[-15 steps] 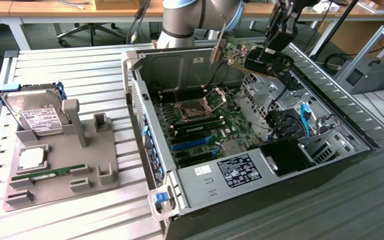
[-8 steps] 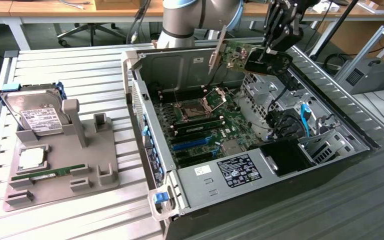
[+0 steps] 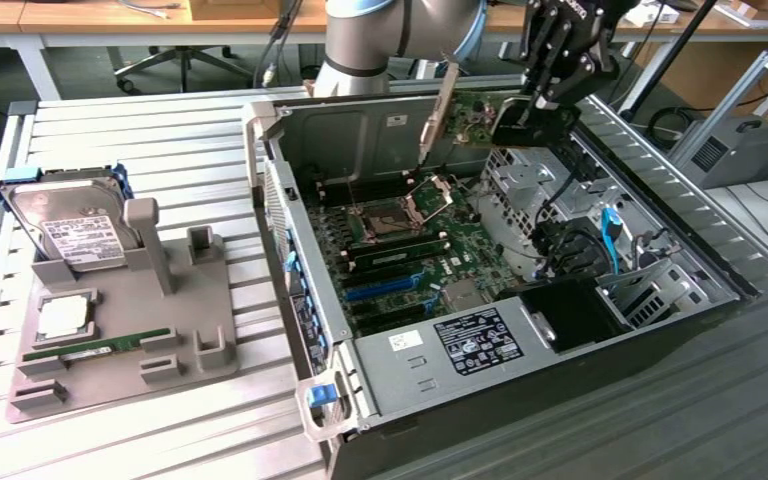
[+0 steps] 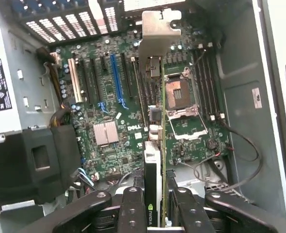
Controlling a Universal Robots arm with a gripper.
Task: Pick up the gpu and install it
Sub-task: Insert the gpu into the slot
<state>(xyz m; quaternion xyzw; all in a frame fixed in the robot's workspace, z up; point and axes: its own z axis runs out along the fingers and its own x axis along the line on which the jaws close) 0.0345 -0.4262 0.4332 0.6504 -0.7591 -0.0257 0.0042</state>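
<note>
Green gpu (image 4: 152,162) gripped edge-on between the black hand's (image 4: 155,204) fingers, held in the air over the open computer case (image 3: 344,130), above the motherboard (image 4: 191,138), silver bracket end away from the hand.

gpu (image 4: 154,160) in claw (image 4: 156,211), over mobo (image 4: 116,104)

Open case (image 3: 357,130); hard drive (image 3: 75,232) on grey stand (image 3: 191,330).
</note>
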